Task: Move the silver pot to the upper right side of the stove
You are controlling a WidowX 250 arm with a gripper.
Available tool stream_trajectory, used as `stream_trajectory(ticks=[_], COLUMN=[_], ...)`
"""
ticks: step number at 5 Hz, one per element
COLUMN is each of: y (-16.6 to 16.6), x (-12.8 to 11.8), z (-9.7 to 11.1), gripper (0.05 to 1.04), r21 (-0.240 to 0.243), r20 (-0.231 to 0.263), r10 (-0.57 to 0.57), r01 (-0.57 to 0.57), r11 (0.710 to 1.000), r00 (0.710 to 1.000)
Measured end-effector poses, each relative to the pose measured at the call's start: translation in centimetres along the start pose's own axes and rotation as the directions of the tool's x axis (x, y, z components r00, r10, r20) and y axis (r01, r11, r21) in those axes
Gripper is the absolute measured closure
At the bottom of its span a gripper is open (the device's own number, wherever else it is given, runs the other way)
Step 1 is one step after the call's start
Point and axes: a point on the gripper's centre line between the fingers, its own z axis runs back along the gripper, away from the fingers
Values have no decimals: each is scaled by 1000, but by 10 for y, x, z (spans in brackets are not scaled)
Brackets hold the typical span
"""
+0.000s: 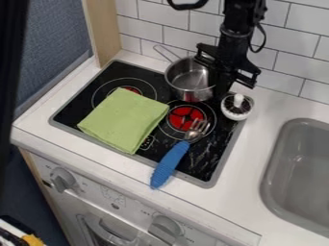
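Knobs: 2 large, (166, 227) on the stove's front panel.
Fork: 1, blue handle (170, 163); head over front red burner (186, 117), handle crossing the stove's front edge.
Cloth: 1, green (123, 120), left half of stove (208, 181), partly over the second red burner (132, 90).
Pot: 1, silver (187, 80), by the stove's back edge, right of its midpoint; handle points toward the wall.
White knobbed item: 1 (237, 106), stove's back-right corner.
Gripper: 1, mine (221, 85), at pot's right side; can't tell if open or gripping.
Sink: 1 (292, 180), right of stove.
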Motion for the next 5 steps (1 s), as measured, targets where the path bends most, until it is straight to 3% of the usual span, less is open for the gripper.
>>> stream_trajectory(ticks=[1, 2, 3, 4, 5], y=[-4, -3, -3, 0, 9], x=[0, -1, -5, -8, -16], z=[-3, -3, -3, 20, 50], gripper=[977, 801, 520, 224, 73], r21=[11, 16, 16, 14, 7], r20=[-12, -17, -20, 35, 88], r10=[2, 13, 20, 32, 49], r01=[-2, -12, -20, -33, -50], r11=[1000, 1000, 1000, 999, 999], r00=[1000, 1000, 1000, 999, 995])
